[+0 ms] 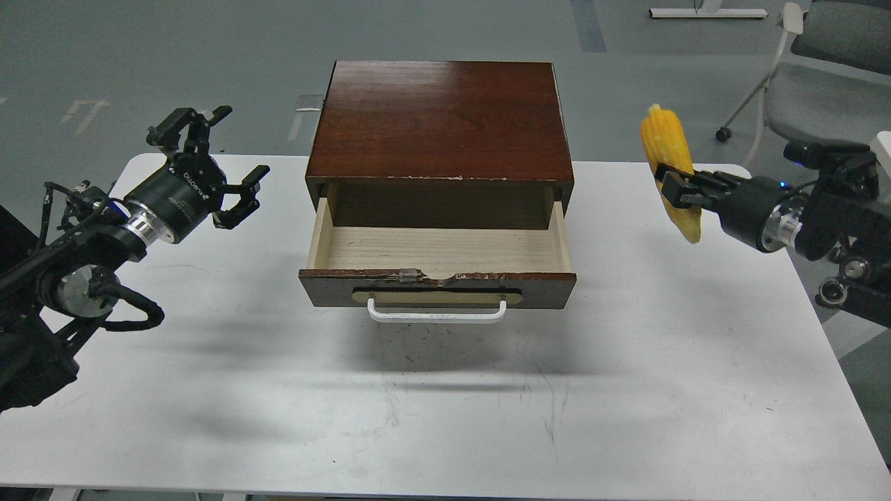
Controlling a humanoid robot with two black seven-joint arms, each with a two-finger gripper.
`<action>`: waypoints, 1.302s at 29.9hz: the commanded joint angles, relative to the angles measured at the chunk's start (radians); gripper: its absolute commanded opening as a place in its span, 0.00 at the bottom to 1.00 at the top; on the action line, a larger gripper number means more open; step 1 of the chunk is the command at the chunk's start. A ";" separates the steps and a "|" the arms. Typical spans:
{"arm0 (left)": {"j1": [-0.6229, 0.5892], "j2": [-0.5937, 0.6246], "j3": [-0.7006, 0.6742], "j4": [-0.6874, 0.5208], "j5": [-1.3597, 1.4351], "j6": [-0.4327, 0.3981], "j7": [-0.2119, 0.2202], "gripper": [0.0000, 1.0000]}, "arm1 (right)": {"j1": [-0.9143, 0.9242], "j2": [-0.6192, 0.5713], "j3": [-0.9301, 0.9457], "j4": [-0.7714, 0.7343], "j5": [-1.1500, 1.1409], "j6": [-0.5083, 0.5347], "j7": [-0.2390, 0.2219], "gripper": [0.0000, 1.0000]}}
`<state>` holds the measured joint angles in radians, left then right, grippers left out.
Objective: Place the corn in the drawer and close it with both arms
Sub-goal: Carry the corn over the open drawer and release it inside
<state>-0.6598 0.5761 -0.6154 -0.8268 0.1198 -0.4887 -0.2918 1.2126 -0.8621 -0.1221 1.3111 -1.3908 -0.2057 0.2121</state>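
Observation:
The drawer (437, 289) is pulled open from the dark wooden cabinet (438, 122); its pale wood inside holds nothing, and its white bar handle (436, 312) faces me. The yellow corn (669, 167) hangs in the air to the right of the cabinet, nearly upright, tip down. My right gripper (676, 189) is shut on the corn around its middle. My left gripper (209, 156) is open and empty, held above the table to the left of the cabinet.
The white table (445, 417) bears the cabinet at its back middle. A grey wheeled chair (814, 83) stands on the floor behind the table's right corner.

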 commanded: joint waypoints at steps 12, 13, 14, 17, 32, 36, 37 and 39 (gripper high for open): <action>0.000 -0.005 -0.004 0.000 0.000 0.000 -0.001 0.98 | 0.205 0.179 -0.002 -0.019 -0.668 -0.041 0.277 0.00; 0.000 -0.005 -0.004 0.000 0.000 0.000 -0.001 0.98 | 0.212 0.213 -0.002 -0.032 -0.677 -0.043 0.277 0.00; 0.000 -0.005 -0.004 0.000 0.000 0.000 -0.001 0.98 | 0.228 0.244 -0.004 -0.047 -0.683 -0.043 0.277 0.00; -0.001 -0.004 -0.004 0.000 0.000 0.000 -0.001 0.98 | 0.236 0.294 -0.008 -0.084 -0.714 -0.041 0.277 0.00; -0.001 0.014 -0.012 0.000 0.000 0.000 -0.003 0.98 | 0.182 0.436 -0.067 -0.156 -0.712 -0.043 0.277 0.19; 0.000 0.022 -0.012 0.000 0.000 0.000 -0.003 0.98 | 0.148 0.451 -0.056 -0.156 -0.708 -0.050 0.277 0.77; 0.000 0.024 -0.012 0.000 0.000 0.000 -0.001 0.98 | 0.147 0.451 -0.056 -0.154 -0.708 -0.052 0.277 0.87; -0.001 0.024 -0.013 0.000 0.000 0.000 -0.001 0.98 | 0.145 0.451 -0.056 -0.156 -0.706 -0.061 0.277 0.97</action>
<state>-0.6614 0.5982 -0.6276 -0.8270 0.1197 -0.4887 -0.2946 1.3638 -0.4125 -0.1794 1.1552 -2.0990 -0.2571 0.4888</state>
